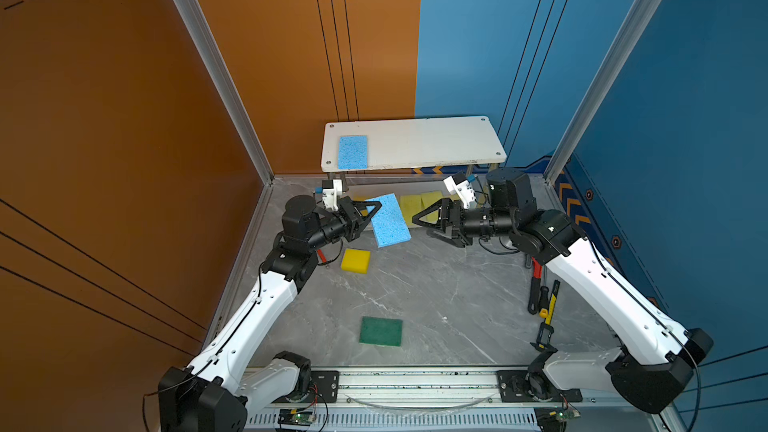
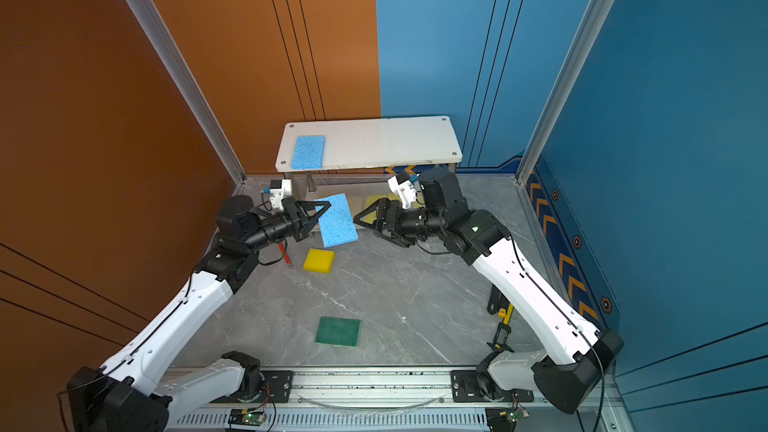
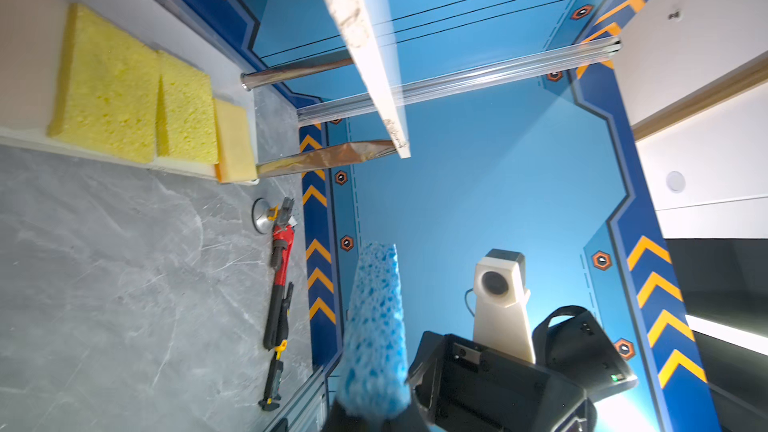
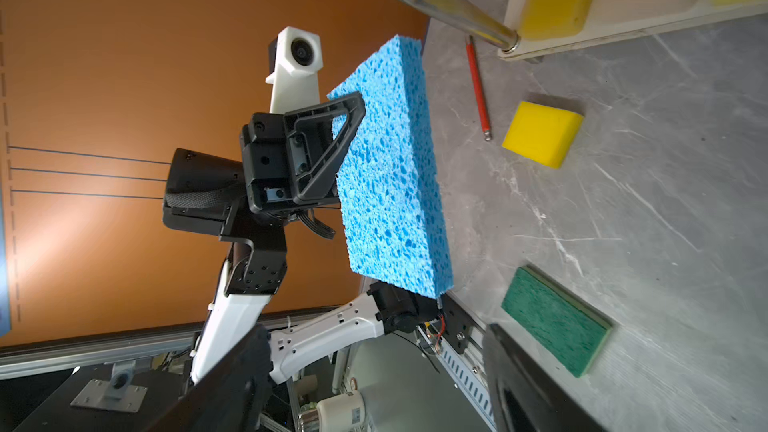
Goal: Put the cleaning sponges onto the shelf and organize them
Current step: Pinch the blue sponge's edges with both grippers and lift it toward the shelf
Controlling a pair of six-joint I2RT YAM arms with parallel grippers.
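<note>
My left gripper [image 1: 374, 211] is shut on one long side of a blue sponge [image 1: 390, 220], which hangs tilted above the table; the left wrist view shows that sponge [image 3: 374, 326] edge-on. My right gripper [image 1: 422, 226] stands open just right of it, apart from it, with nothing between its fingers [image 4: 232, 388]. At the back stands the shelf [image 1: 424, 141], with a second blue sponge [image 1: 353, 152] flat on the left of its top board. Two pale yellow sponges [image 3: 108, 85] and a tan-yellow one [image 3: 235, 139] lie on the lower board. On the table lie a bright yellow sponge [image 1: 356, 260] and a dark green sponge [image 1: 380, 331].
A thin red rod lies on the table under my left arm, near the shelf's chrome post [image 4: 457, 10]. A red pipe wrench and a caliper [image 1: 544, 305] lie along the right edge. Orange and blue walls close in the left, back and right.
</note>
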